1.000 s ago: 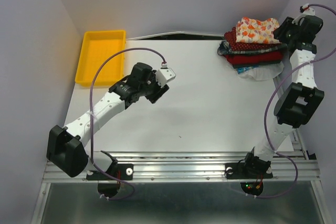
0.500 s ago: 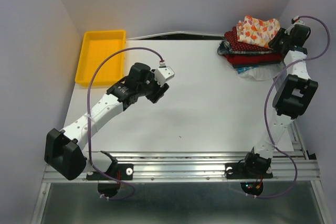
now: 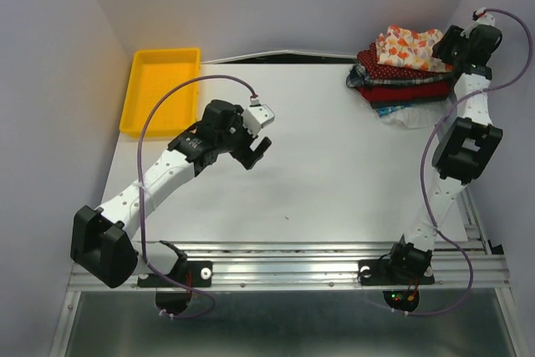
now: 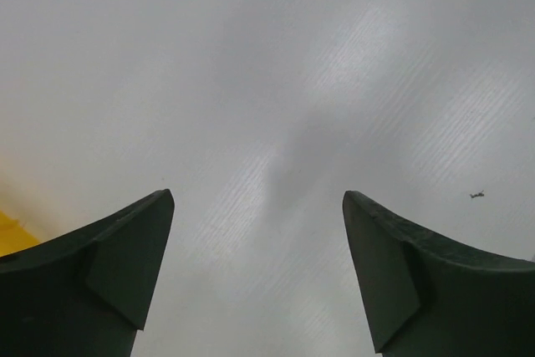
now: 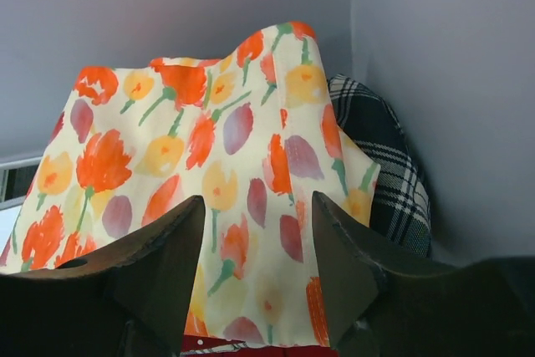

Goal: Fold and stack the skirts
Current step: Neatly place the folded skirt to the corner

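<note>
- Already stacked at the far right corner of the table (image 3: 334,156): cream skirt (image 5: 192,148) with orange-red blobs on top, rumpled and peaked rather than flat.
- Under it, dark red dotted skirt (image 3: 393,73) and plain red skirt (image 3: 414,91), with plaid skirt (image 5: 384,165) peeking out on the wall side.
- Looks like the last tidying of the stack, folding seemingly done.
- Right gripper (image 5: 259,202) hanging just by the cream skirt's near edge, fingers apart, nothing pinched between them.
- Best to press the raised fold down gently or draw straight back, taking care not to snag cloth and drag the stack toward the table edge.
- Left gripper (image 4: 257,198) well apart from the stack, over bare table near the yellow tray (image 3: 159,89), jaws wide, holding nothing.
- Sensible to leave it parked there, out of the way.
</note>
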